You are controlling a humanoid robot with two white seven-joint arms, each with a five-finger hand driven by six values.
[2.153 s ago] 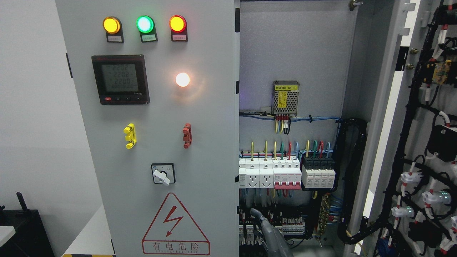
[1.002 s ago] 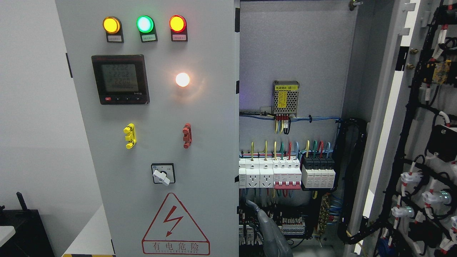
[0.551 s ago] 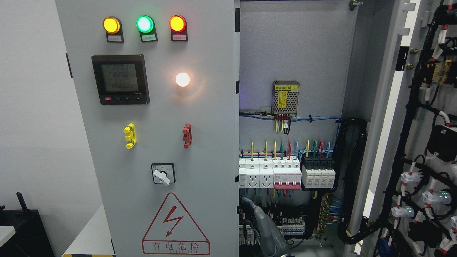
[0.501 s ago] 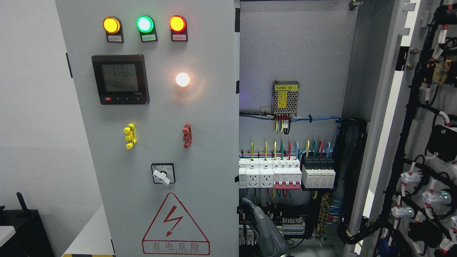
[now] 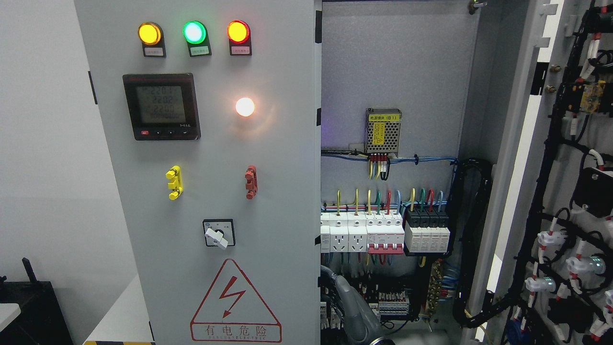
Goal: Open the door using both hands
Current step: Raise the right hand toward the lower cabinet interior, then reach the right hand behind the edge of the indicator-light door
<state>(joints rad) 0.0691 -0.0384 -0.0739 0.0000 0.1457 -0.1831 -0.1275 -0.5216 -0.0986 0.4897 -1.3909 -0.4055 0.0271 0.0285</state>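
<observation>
The grey cabinet's left door (image 5: 268,158) stands shut, carrying three lamps, a meter (image 5: 161,106) and a rotary switch (image 5: 219,233). The right door (image 5: 570,158) is swung wide open to the right, its wired inner face showing. My right hand (image 5: 346,301) rises from the bottom edge just right of the middle, inside the open bay. Its upper end reaches the left door's free edge (image 5: 318,268). I cannot tell whether it touches or holds that edge. The left hand is out of view.
Inside the open bay are a row of breakers and sockets (image 5: 383,235), a meshed power supply (image 5: 383,132) and a black cable bundle (image 5: 471,239) along the right wall. A black object (image 5: 28,311) sits at the lower left beside a white wall.
My right hand has shifted left and slightly up, from the middle of the bay's bottom to the left door's free edge. Both doors stand as before.
</observation>
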